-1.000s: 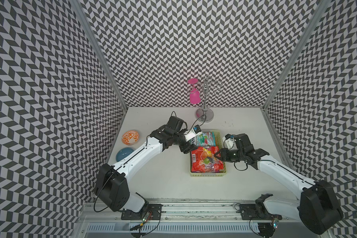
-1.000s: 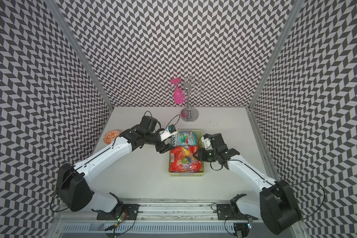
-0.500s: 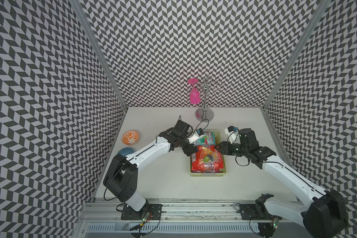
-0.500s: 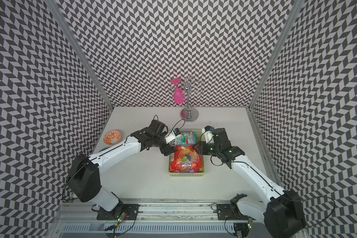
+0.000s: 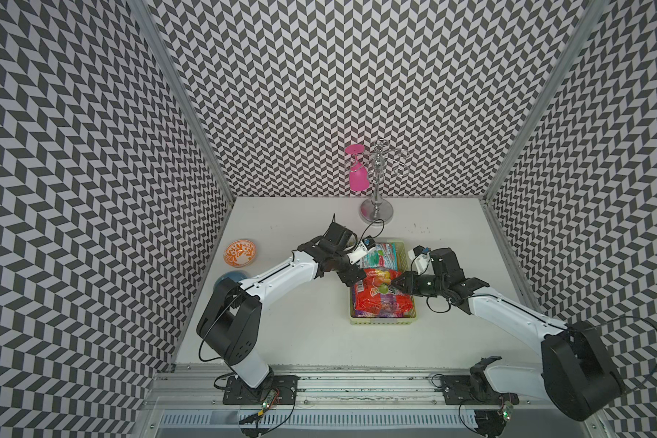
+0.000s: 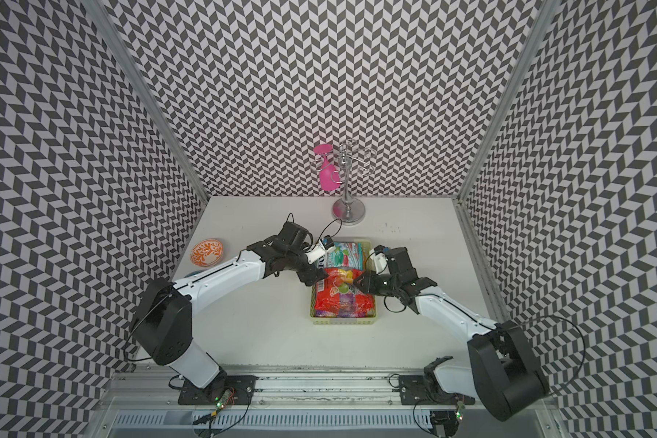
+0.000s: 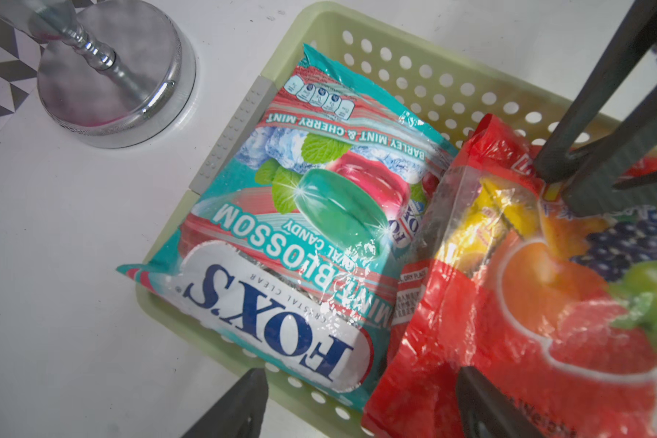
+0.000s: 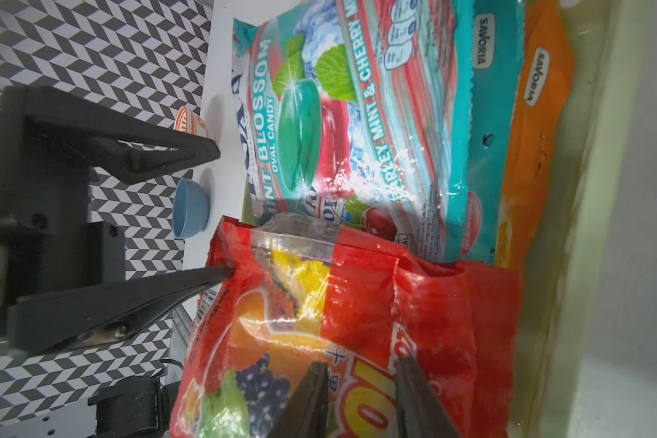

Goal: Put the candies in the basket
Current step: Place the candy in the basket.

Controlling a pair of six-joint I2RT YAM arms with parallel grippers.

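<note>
Candy bags [image 6: 342, 313] are stacked inside the pale green basket [image 5: 384, 323], which stands on the desk [image 5: 300, 326] between the two arms. No bag is seen lying on the desk outside it. The red fruit-candy bag [image 5: 380, 299] lies uppermost and crumpled. The teal FOX'S Mint Blossom bag [image 7: 281, 227] occupies the far end, with one corner overhanging the basket wall. An orange Savoria bag [image 8: 539, 159] is tucked against the wall beside it.

The left hand [image 5: 357, 282] is wide open and empty. One finger is placed outside the basket wall, and the other touches a corner of the red bag. The right hand [image 5: 397, 286] is set on the face of the red bag with its jaws narrowly apart. Whether a fold of film is pinched between them cannot be told.

Hazards judged from this state:
- If film is caught by the right hand, the red bag may be lifted out on retraction.
- The glossy top bag may be dragged over the rim by the left finger at its corner.
- The basket may be shifted if its wall is snagged by the outer left finger.
- The overhanging mint bag may be tipped out.
- Contact between the two closely placed hands is possible.
</note>
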